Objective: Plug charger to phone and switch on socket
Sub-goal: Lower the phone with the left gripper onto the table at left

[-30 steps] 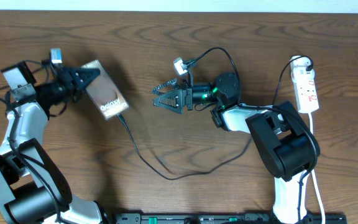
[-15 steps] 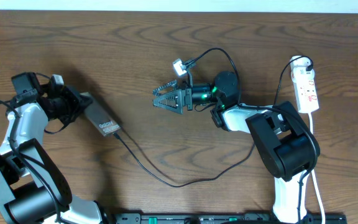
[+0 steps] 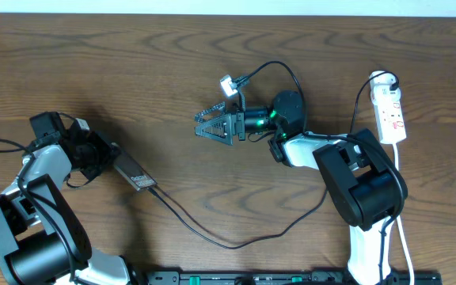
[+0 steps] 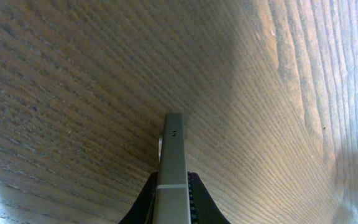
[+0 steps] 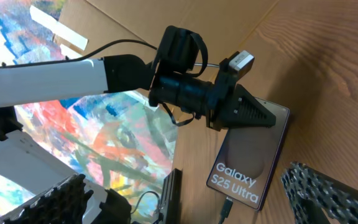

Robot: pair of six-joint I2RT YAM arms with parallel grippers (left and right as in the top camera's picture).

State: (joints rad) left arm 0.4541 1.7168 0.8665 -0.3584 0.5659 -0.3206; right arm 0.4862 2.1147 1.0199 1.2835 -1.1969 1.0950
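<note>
My left gripper (image 3: 105,154) is shut on one end of the phone (image 3: 133,172) and holds it turned on edge at the front left. In the left wrist view the phone (image 4: 171,162) shows edge-on between the jaws. In the right wrist view its dark face with "Galaxy S25 Ultra" lettering (image 5: 247,168) shows. The charger plug (image 5: 227,208) sits at its lower end. The thin black charger cable (image 3: 236,244) loops rightward. My right gripper (image 3: 200,127) is open and empty at mid-table, pointing left. The white socket (image 3: 392,113) lies at the far right.
A white cord (image 3: 402,206) runs from the socket along the right arm's base (image 3: 362,190). A black plug (image 3: 387,80) sits at the socket's far end. A black rail (image 3: 291,277) lines the table's front edge. Colourful paper (image 5: 104,143) lies beyond the table's left edge.
My left gripper has pulled the phone toward the front, turning it from face-up to on edge. The charger cable has been dragged along. The right arm has not moved.
</note>
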